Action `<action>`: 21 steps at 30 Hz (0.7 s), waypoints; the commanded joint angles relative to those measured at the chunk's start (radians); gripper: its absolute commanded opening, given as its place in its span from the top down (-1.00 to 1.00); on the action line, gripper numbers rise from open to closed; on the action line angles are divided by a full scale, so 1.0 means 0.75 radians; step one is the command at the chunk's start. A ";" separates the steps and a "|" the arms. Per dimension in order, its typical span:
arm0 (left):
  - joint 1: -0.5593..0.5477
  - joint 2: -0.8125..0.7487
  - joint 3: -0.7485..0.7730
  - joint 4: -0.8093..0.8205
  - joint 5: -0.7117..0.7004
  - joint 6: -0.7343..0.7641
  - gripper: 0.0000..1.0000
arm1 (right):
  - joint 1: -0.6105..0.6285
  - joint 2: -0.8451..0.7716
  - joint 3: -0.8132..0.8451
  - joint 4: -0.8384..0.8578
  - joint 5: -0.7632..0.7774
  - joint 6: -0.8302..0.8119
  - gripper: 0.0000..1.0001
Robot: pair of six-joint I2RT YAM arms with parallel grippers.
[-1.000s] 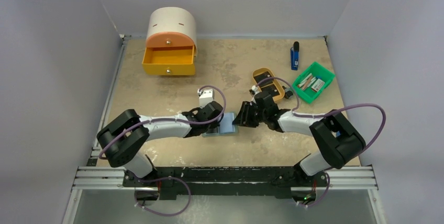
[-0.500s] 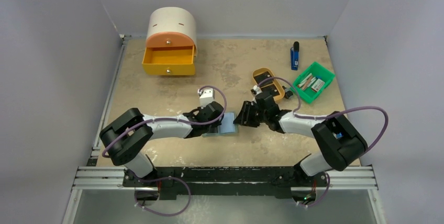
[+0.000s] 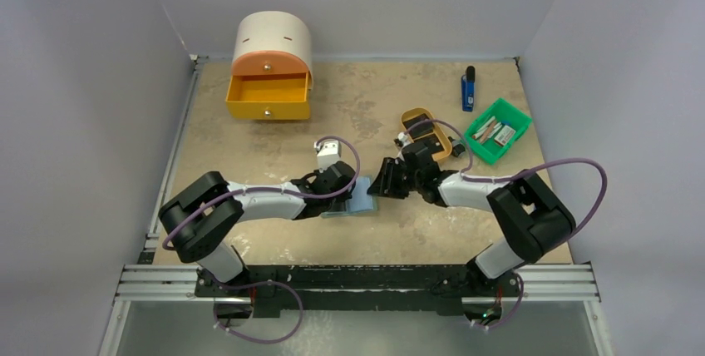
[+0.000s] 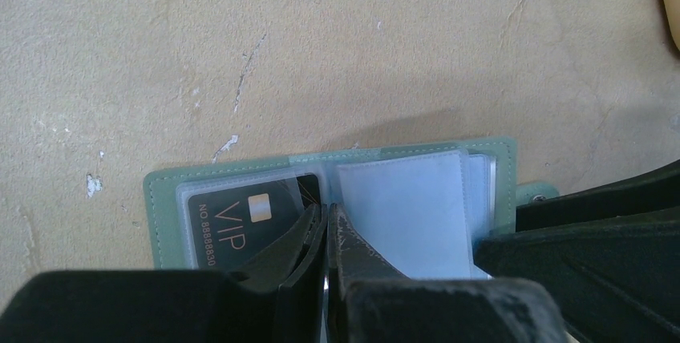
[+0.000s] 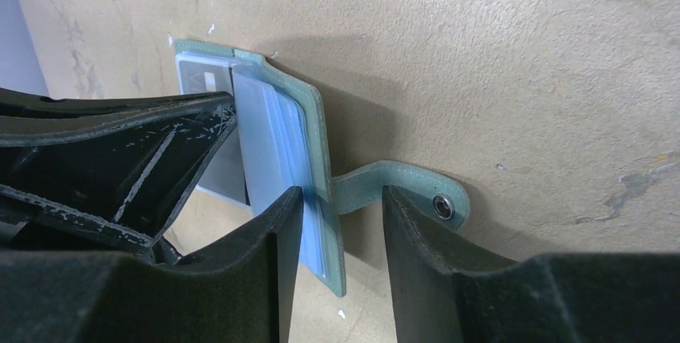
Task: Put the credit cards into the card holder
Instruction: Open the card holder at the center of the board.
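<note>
Card holder lies opened flat on the table, about the middle and a little toward the near side, between the tips of the two arms. Its grey-green cover faces down and its pale blue pockets face up. Its small tab, with a snap at the end, sticks out on the right side and is bent up off the table. One black credit card, marked VIP and bearing a gold chip, sits in the clear pocket on the left half.

The left gripper is closed. Its two fingers are pressed together with the tips down at the fold, between the card's pocket and the loose pale leaves of the right half. Whether a thin leaf is nipped between them I cannot tell.

The right gripper stands about half open, astride the holder's right edge. One finger lies against the pale leaves on the inside; the other is outside the cover, just beside the tab, with a gap to the cover. It has hold of nothing.

Farther right are a tan tray with dark flat things in it, too small to name, a green bin and a blue stick. At the far left stands a white box with its drawer pulled open.
</note>
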 commanded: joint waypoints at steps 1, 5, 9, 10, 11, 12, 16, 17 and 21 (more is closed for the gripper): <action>0.000 0.033 -0.043 -0.069 0.029 -0.015 0.92 | 0.024 0.050 0.035 -0.016 -0.009 -0.043 0.17; 0.001 0.039 -0.046 -0.016 0.042 -0.015 0.92 | 0.049 0.082 0.061 0.006 -0.057 -0.050 0.24; 0.001 0.043 -0.049 -0.008 0.050 -0.017 0.94 | 0.084 0.084 0.081 0.034 -0.081 -0.057 0.22; 0.000 0.042 -0.048 -0.008 0.052 -0.016 0.94 | 0.085 0.078 0.081 0.049 -0.092 -0.058 0.24; 0.001 0.039 -0.049 -0.008 0.053 -0.015 0.94 | 0.087 0.072 0.080 0.064 -0.106 -0.059 0.29; 0.001 0.032 -0.051 -0.009 0.053 -0.015 0.94 | 0.087 0.066 0.077 0.075 -0.116 -0.059 0.37; 0.006 -0.024 -0.049 -0.044 0.021 -0.017 0.94 | 0.087 0.029 0.067 0.092 -0.121 -0.059 0.82; 0.010 -0.045 -0.049 -0.046 0.016 -0.018 0.93 | 0.087 0.018 0.063 0.094 -0.121 -0.059 0.91; 0.039 -0.128 -0.057 -0.136 -0.011 -0.014 0.90 | 0.087 -0.025 0.039 0.093 -0.104 -0.051 1.00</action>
